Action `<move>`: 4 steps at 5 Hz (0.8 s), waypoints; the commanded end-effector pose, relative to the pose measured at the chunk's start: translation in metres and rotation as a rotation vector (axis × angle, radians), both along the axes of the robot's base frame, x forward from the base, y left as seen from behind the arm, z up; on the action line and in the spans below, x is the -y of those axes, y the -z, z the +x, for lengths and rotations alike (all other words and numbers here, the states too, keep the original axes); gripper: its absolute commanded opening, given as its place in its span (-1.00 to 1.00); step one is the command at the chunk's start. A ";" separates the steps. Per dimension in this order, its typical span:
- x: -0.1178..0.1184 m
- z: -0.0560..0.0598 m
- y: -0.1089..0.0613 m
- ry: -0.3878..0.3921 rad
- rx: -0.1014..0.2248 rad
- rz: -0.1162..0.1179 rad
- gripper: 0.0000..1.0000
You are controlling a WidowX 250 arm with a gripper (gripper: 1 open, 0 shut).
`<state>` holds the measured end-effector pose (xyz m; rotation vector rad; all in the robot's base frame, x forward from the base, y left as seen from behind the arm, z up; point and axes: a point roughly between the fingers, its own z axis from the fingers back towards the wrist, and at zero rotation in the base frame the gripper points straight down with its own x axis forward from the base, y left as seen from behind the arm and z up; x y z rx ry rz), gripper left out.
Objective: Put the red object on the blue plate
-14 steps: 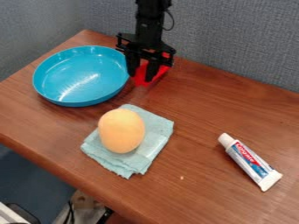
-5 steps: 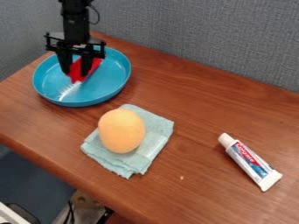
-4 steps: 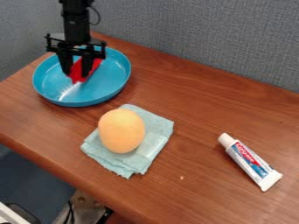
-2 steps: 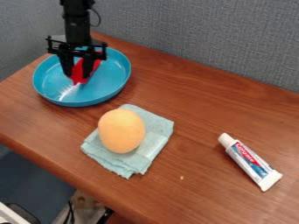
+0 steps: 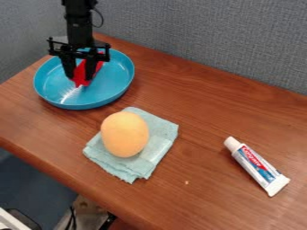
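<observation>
The blue plate is a round turquoise dish at the table's back left. My gripper hangs straight down over the plate's middle. It is shut on the red object, a small bright red bar held upright between the black fingers. The bar's lower end is down inside the plate's rim; I cannot tell whether it touches the plate's floor.
An orange ball rests on a pale teal cloth at the table's middle front. A white toothpaste tube lies at the front right. The wooden table's front edge runs close below the cloth. A grey wall stands behind.
My gripper has carried the red object left from beside the plate's right rim to over the plate's middle. Over the last second it has barely moved.
</observation>
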<state>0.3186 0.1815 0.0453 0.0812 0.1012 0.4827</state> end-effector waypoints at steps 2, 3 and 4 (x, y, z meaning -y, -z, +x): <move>-0.009 0.003 -0.012 -0.035 0.040 0.021 -1.00; -0.008 0.002 -0.013 -0.039 0.043 0.021 -1.00; -0.007 0.001 -0.015 -0.044 0.047 0.020 -1.00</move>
